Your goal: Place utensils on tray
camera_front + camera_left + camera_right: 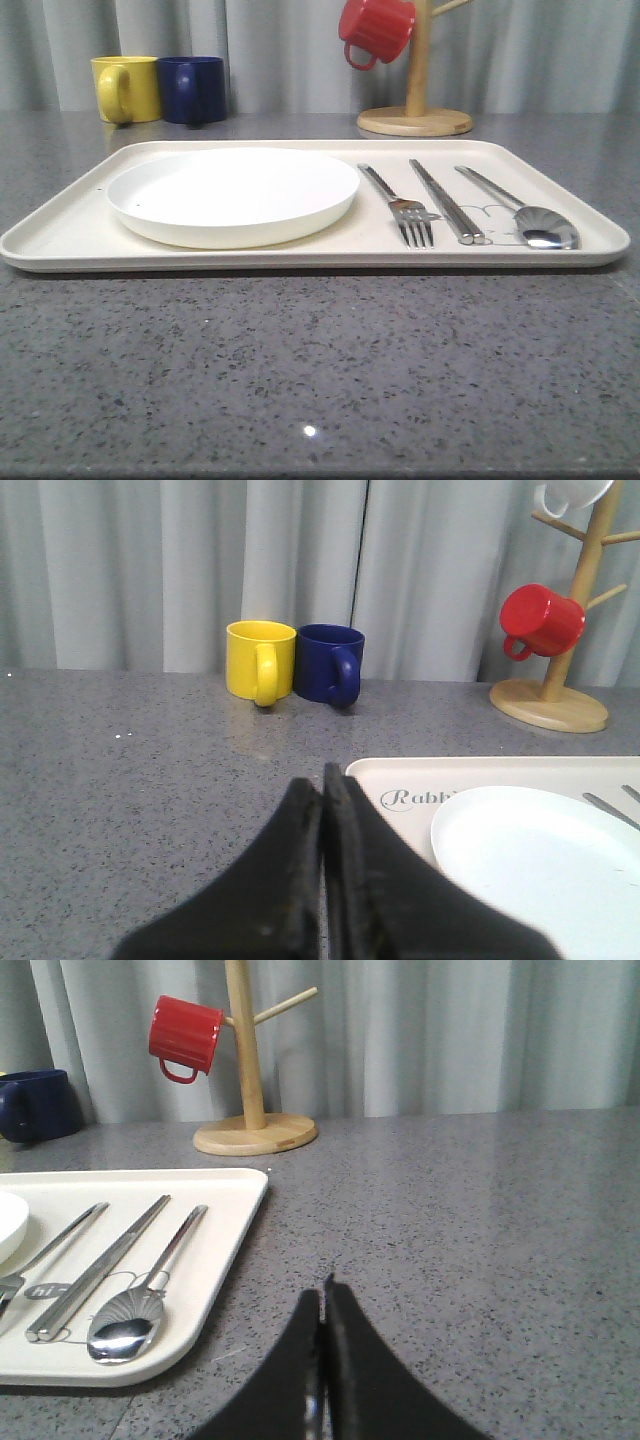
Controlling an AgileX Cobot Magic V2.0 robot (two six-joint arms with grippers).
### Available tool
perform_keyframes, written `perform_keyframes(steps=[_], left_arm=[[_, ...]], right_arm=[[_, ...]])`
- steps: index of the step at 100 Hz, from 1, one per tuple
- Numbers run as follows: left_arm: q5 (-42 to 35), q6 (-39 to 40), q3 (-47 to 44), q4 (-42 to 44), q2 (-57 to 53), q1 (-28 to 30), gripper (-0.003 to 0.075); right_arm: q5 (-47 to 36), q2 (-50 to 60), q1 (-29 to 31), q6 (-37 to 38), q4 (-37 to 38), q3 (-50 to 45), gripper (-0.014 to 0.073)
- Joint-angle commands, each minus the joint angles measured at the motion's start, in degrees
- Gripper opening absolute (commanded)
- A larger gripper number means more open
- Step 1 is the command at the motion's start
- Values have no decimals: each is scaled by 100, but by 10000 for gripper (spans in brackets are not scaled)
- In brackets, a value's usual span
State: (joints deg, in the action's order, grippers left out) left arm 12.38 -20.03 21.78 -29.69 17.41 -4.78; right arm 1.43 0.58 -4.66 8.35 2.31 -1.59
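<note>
The cream tray (pixel 60 235) lies across the table with a round white plate (pixel 232 192) on its left half. On its right half lie three silver utensils side by side: a fork (pixel 400 207), a pair of chopsticks (pixel 444 200) and a spoon (pixel 522 210). The right wrist view has the same fork (pixel 50 1255), chopsticks (pixel 98 1267) and spoon (pixel 140 1305) on the tray (pixel 225 1250). My right gripper (pixel 322 1295) is shut and empty over bare table beside the tray's right edge. My left gripper (pixel 322 780) is shut and empty by the tray's (pixel 400 775) left end.
A yellow mug (pixel 125 88) and a dark blue mug (pixel 192 89) stand at the back left. A wooden mug tree (pixel 415 110) with a red mug (pixel 375 30) stands behind the tray at the back right. Grey curtains close off the rear.
</note>
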Motion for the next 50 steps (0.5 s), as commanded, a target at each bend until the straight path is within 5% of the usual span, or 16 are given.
perform_keyframes(steps=[1,25,50], left_arm=[[-402,-12,155,-65,53,6,-19],[-587,158,142,724,53,6,-19],[-857,2598,-275,2936,-128,6,-19]], right_arm=[[-504,106,27,-55,-9,-2,-69],[-504,106,27,-55,-9,-2,-69],[-504,106,27,-55,-9,-2,-69]])
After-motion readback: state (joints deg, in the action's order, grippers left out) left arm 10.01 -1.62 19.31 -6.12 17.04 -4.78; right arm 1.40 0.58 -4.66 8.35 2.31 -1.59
